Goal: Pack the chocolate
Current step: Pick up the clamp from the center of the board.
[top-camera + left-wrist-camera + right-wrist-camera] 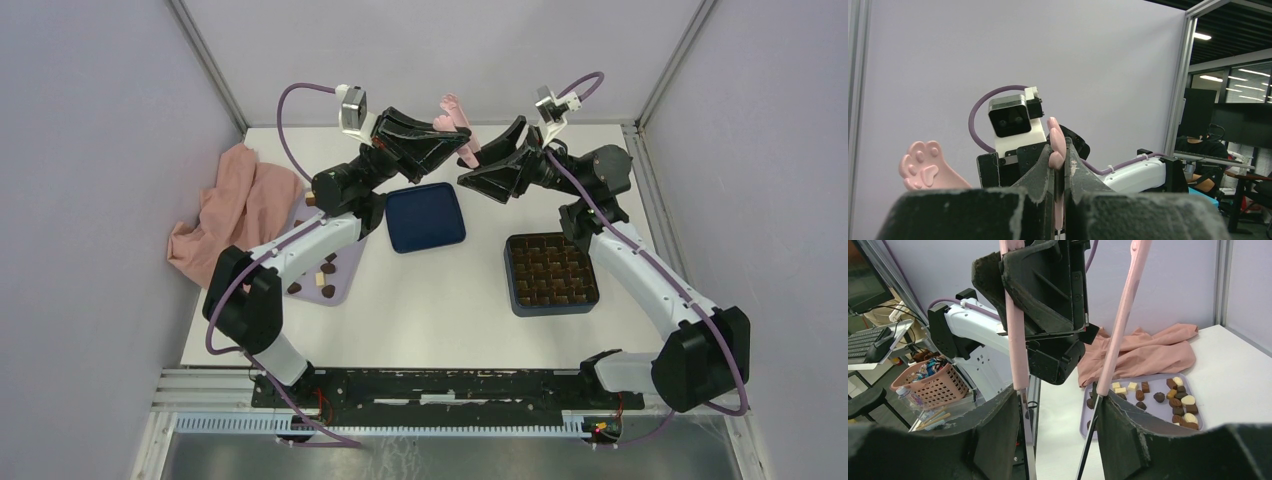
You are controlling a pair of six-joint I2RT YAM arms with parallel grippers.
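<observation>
The left tool (1059,152) is pinched tight on 1 paw-shaped tip of the pink tongs (1122,315). The other paw tip hangs free off to one side. The right tool (1058,395) stands wide, and 1 tong arm lies against the inside of each of its 2 fingers, so it grips the tongs from outside. The joined end of the tongs drops out of sight between those fingers. From above, the 2 tools cover most of the tongs.

Both arms are lifted off the tabletop (440,300) and stretched toward its far edge, with the tools tip to tip in the air. The left wrist view catches the wall and the right arm's camera.

The chocolate (1175,402) sits on the lilac tray (1160,385) at the left: dark, brown and cream pieces. The left forearm hides part of that tray from above. A pink cloth (235,210) is bunched just beyond it. A dark blue lid (425,218) lies mid-table. The gridded box (513,275) is on the right, too small to tell whether its cells hold anything.
</observation>
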